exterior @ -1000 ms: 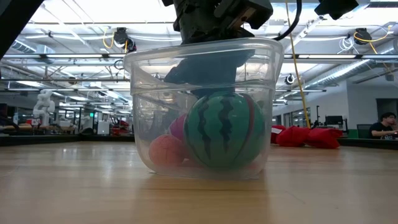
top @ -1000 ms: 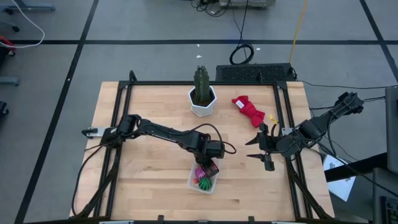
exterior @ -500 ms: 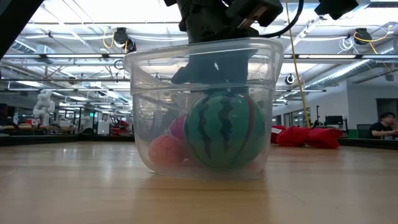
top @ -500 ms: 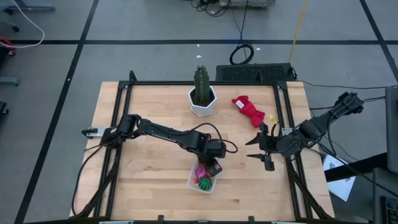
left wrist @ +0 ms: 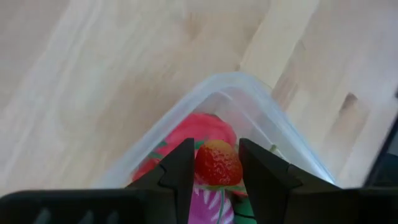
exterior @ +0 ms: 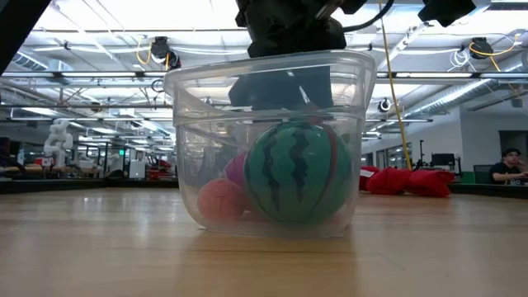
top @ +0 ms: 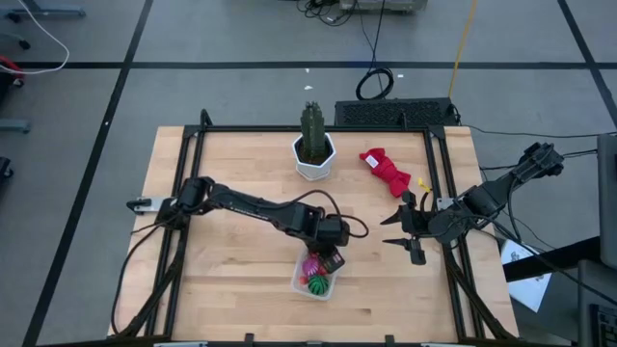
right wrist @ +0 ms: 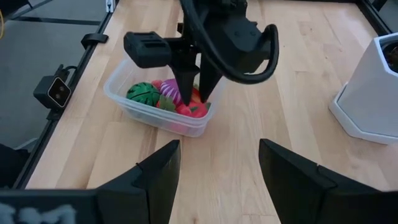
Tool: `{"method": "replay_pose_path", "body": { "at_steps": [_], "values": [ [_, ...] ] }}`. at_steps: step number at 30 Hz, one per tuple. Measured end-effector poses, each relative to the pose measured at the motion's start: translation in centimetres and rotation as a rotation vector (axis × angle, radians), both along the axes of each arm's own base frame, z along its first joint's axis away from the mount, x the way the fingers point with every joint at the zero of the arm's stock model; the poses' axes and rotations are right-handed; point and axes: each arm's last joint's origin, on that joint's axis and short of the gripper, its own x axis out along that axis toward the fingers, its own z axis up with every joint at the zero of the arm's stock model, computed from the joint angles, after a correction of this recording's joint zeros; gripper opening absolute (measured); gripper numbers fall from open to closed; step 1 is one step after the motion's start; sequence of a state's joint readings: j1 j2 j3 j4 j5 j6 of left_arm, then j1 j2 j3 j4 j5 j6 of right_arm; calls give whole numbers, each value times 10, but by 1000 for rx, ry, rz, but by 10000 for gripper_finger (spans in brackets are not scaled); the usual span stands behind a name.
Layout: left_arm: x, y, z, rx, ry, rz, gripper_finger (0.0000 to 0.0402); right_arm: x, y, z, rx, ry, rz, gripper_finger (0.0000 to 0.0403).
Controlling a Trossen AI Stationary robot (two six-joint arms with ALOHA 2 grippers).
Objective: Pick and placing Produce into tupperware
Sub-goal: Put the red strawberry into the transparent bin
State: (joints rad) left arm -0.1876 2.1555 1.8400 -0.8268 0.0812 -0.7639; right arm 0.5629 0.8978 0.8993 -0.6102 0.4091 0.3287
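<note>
Left gripper (left wrist: 216,163) has lifted slightly since the earlier frame, fingers pinched on a small toy strawberry (left wrist: 217,165) just above the clear tupperware (top: 317,276). Inside: watermelon ball (exterior: 297,172), purple piece (right wrist: 170,89), larger red piece (right wrist: 191,109). Right gripper (top: 406,234) waits partly open, holding nothing, at the table's right edge.

You see one tupperware (top: 316,277) on the worktop (top: 231,164) — one watermelon ball (exterior: 298,173), one strawberry (left wrist: 217,164), one purple piece (right wrist: 170,89) — plus one cactus pot (top: 314,154), one red cloth (top: 386,172), two end effectors.
</note>
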Motion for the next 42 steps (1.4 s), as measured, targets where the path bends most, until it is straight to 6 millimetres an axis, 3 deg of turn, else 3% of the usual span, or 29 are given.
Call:
{"method": "replay_pose_path", "body": {
  "at_steps": [18,42],
  "values": [
    [-4,-22,0,42,-16,-89,125,0,1,0,17,9,20,209],
    [-12,-29,-3,64,47,-94,125,-1,2,0,43,19,31,209]
  ]
}}
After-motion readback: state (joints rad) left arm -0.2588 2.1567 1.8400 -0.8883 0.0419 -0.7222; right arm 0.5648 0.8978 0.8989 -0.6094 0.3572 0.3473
